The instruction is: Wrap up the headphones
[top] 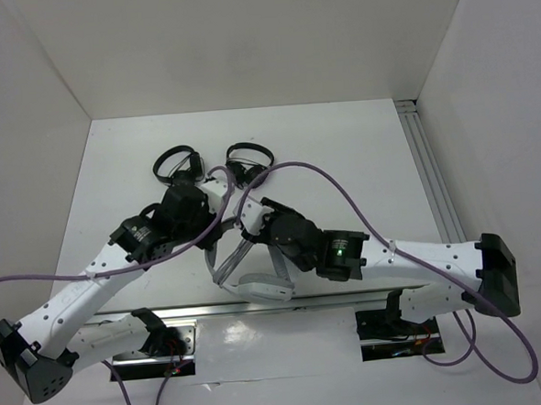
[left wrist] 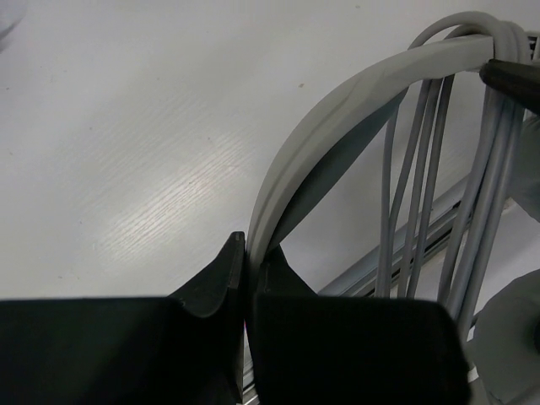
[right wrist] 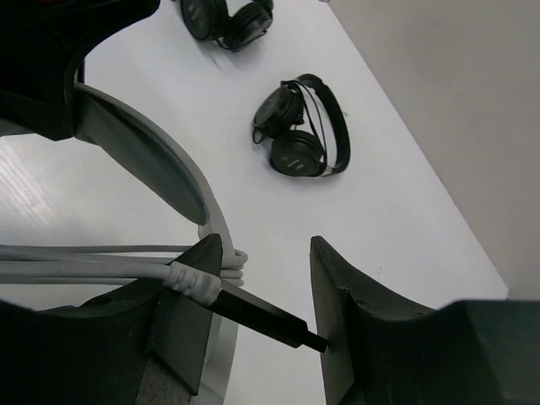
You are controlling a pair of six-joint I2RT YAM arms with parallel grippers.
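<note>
Headphones (left wrist: pixel 337 110) tight in left end effector (left wrist: pixel 247 253)

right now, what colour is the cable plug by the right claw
The plug is black with a pale grey collar; right wrist view.

Top cam: high, behind arms, looks down on whole worktop (top: pixel 359 142). Wrist cams: v. close past own fingers (right wrist: pixel 354 295); both share headphones (left wrist: pixel 337 99) band.
</note>
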